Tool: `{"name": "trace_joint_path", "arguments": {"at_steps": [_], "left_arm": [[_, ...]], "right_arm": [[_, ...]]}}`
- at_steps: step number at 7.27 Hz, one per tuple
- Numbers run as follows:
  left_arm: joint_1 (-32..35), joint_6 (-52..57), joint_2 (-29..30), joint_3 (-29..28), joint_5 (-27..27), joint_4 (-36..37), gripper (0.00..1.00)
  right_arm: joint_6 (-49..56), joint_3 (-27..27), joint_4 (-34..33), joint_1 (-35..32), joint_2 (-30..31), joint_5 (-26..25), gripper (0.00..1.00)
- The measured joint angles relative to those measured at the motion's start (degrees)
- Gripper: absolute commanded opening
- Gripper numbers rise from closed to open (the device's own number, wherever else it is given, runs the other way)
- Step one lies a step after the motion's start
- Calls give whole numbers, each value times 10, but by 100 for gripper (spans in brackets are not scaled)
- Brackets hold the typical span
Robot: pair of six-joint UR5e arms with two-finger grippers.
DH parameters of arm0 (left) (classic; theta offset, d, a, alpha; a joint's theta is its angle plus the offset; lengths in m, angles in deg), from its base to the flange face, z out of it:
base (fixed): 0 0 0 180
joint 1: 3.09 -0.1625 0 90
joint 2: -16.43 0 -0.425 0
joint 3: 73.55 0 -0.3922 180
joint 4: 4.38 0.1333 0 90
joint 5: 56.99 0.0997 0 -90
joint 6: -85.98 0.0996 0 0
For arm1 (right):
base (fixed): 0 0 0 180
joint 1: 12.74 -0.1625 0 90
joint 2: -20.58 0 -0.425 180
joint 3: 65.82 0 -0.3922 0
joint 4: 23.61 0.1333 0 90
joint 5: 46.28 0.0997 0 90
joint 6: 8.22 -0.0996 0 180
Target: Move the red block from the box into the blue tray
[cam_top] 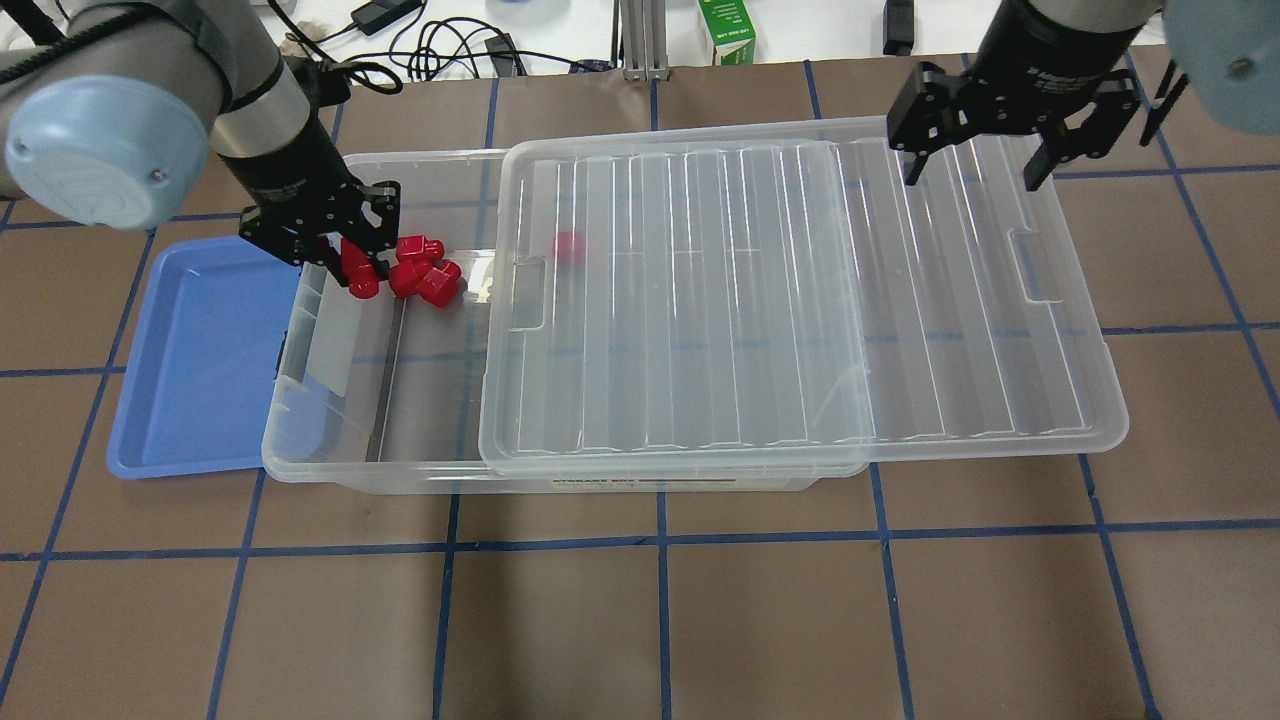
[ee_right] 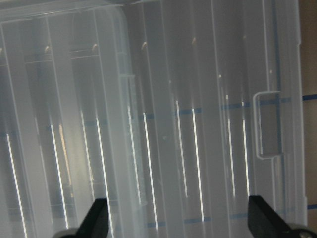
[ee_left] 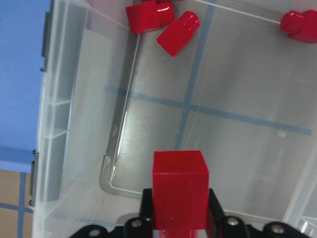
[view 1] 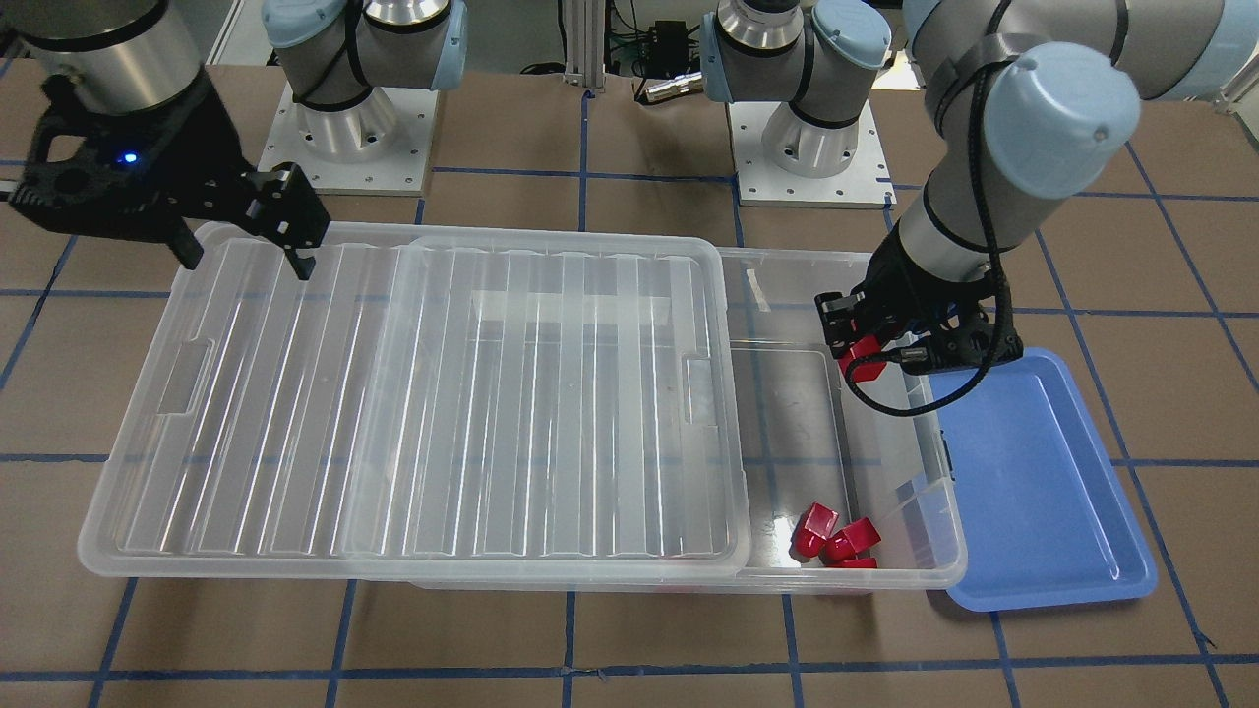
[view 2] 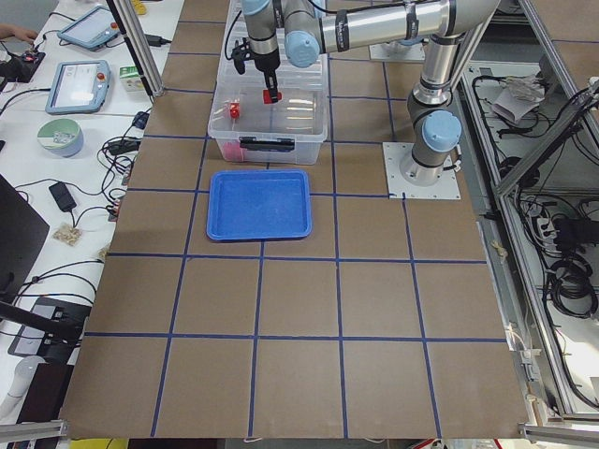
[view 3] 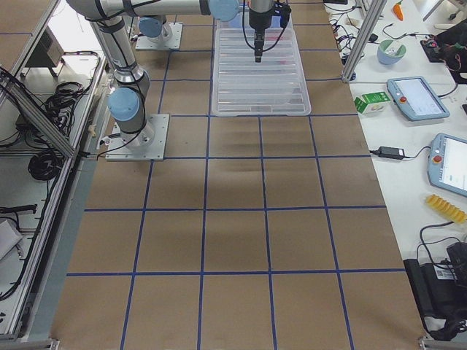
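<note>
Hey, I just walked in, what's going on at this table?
The left claw is shut on a red block, holding it above the open end of the clear box, beside the blue tray. The lid sits shifted toward the robot's right, leaving that end uncovered. A few other red blocks lie inside. The right claw hangs open over the lid. No block is in the tray yet.

Silver-grey tubular arms [view 1: 949,211], pale blue joint caps [view 1: 1067,118], black cable [view 1: 974,147], white screw-dotted base plates [view 1: 295,162], blue-lit black right hand [view 1: 244,261].
</note>
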Motion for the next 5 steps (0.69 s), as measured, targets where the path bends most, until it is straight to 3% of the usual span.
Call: {"name": "trace_joint_path", "arguments": {"at_steps": [2, 5], "left_arm": [[-73, 127, 17, -11, -1, 8, 0], [-180, 268, 84, 0, 9, 62, 0]], "right_arm": [[172, 13, -10, 111, -5, 7, 100], [284, 92, -80, 181, -11, 0, 100]]}}
